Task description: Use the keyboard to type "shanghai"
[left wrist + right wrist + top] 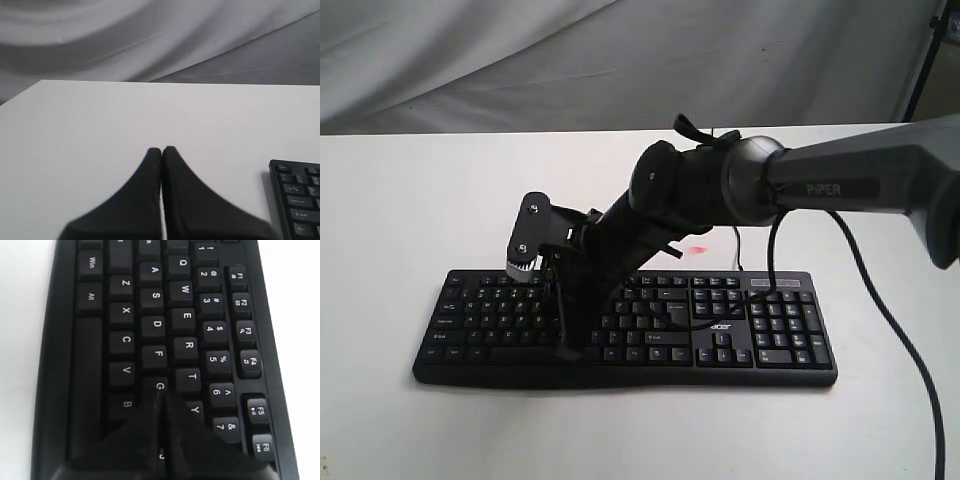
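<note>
White table (410,200) carrying keyboard (760,335), lying flat; grey cloth (470,60) hanging behind keyboard. Right jaws pressing shut, gripping nothing, tips sitting down on keyboard around G/H keys, exact key hidden. Left jaws also pressing shut, empty, hanging over table just off keyboard's Caps Lock end.

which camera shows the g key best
The right wrist view: the G key is close and readable, at the tip of the shut right pincer. The exterior view shows the keyboard, but the arm hides that area. The left wrist view shows only its end.
</note>
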Action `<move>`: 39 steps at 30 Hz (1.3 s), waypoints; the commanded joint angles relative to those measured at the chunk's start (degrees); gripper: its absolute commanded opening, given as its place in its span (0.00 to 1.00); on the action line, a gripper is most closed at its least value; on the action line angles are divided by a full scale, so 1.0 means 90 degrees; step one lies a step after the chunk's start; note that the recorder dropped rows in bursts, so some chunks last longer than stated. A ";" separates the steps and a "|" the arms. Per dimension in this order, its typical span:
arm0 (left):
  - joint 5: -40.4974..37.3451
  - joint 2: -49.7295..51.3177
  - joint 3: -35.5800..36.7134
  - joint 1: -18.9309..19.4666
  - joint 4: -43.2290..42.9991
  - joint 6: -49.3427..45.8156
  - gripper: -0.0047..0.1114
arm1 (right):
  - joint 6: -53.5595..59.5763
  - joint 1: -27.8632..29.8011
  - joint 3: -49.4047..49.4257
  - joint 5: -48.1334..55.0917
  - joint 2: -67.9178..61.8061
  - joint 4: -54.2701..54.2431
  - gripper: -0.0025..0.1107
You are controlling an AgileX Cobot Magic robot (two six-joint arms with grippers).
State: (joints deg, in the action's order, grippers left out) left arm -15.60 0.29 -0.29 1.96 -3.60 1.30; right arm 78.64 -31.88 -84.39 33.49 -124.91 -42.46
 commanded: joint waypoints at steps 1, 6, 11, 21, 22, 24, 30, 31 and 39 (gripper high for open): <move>0.0040 -0.0032 0.0033 -0.0024 0.0004 0.0010 0.05 | 0.0144 0.0062 0.0033 -0.0052 0.0034 -0.0157 0.02; 0.0040 -0.0032 0.0033 -0.0024 0.0004 0.0010 0.05 | 0.0292 0.0076 0.0033 -0.0120 -0.0096 -0.0332 0.02; 0.0040 -0.0032 0.0033 -0.0024 0.0004 0.0010 0.05 | 0.0307 0.0076 0.0033 -0.0109 -0.0072 -0.0317 0.02; 0.0040 -0.0032 0.0033 -0.0024 0.0004 0.0010 0.05 | 0.0305 0.0121 0.0033 -0.0010 -0.0110 -0.0318 0.02; 0.0040 -0.0032 0.0033 -0.0024 0.0004 0.0010 0.05 | 0.0305 0.0121 0.0033 -0.0003 -0.0122 -0.0329 0.02; 0.0040 -0.0032 0.0033 -0.0024 0.0004 0.0010 0.05 | 0.0322 0.0121 0.0033 0.0012 -0.0168 -0.0345 0.02; 0.0040 -0.0032 0.0033 -0.0024 0.0004 0.0010 0.05 | 0.0376 0.0121 0.0033 0.0012 -0.0169 -0.0345 0.02; 0.0040 -0.0032 0.0033 -0.0024 0.0004 0.0010 0.05 | 0.0376 0.0121 0.0033 0.0012 -0.0169 -0.0345 0.02; 0.0040 -0.0032 0.0033 -0.0024 0.0004 0.0010 0.05 | 0.0376 0.0121 0.0045 0.0012 -0.0296 -0.0345 0.02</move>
State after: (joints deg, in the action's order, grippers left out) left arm -15.60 0.29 -0.29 1.96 -3.60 1.30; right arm 81.38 -31.20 -84.39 33.28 -126.79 -45.29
